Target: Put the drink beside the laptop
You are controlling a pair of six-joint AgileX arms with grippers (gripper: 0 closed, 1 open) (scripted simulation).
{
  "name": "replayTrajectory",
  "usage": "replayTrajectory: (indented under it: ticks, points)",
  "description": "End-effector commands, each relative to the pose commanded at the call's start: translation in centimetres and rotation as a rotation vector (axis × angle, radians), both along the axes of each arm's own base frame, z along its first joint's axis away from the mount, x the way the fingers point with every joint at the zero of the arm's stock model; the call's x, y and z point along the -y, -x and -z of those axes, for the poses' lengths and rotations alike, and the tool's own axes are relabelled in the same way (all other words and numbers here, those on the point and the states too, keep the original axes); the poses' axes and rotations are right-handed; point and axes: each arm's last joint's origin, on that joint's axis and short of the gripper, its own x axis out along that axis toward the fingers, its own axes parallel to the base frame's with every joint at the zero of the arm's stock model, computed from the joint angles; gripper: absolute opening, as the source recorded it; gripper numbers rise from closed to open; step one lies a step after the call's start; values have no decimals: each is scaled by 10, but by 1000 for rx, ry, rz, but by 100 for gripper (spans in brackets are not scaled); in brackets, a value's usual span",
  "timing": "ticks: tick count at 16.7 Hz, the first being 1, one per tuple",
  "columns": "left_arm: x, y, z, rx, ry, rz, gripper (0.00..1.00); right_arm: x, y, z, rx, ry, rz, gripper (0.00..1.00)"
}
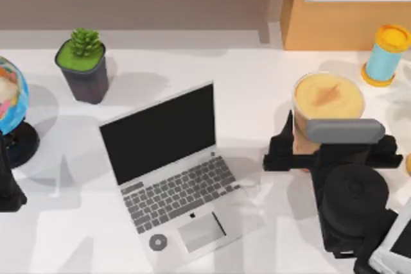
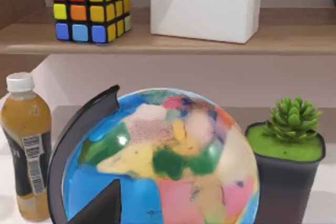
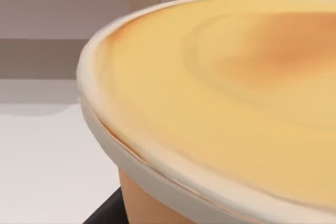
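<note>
The drink [image 1: 329,97], a wide clear cup with a creamy orange top, stands on the right side of the white table [image 1: 257,88]. My right gripper [image 1: 329,134] reaches it from the near side, black fingers hugging its sides, shut on it. The cup's top [image 3: 236,87] looms close in the right wrist view, with a dark finger [image 3: 105,211] below its rim. The silver laptop [image 1: 173,178] lies open in the middle, black screen up, well left of the drink. My left gripper [image 1: 8,187] is parked at the table's left edge.
A blue cylinder with yellow ends [image 1: 387,56] stands behind the drink at far right. A potted succulent [image 1: 83,62] and a globe [image 1: 9,104] sit at back left. A bottle [image 2: 26,145], Rubik's cube [image 2: 92,9] and tissue box [image 2: 205,11] are near the globe.
</note>
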Motion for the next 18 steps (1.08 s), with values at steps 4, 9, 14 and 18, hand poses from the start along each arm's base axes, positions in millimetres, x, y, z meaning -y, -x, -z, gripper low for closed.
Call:
replayTrajectory:
  ticks: [4, 9, 14, 18]
  points:
    - [0, 0, 0, 0, 0, 0, 100, 0, 0, 0, 0, 0, 0, 0]
    - [0, 0, 0, 0, 0, 0, 100, 0, 0, -2, 0, -1, 0, 0]
    - [0, 0, 0, 0, 0, 0, 100, 0, 0, -10, 0, -1, -1, 0]
    - [0, 0, 0, 0, 0, 0, 100, -3, -1, -14, 20, -23, -2, 0]
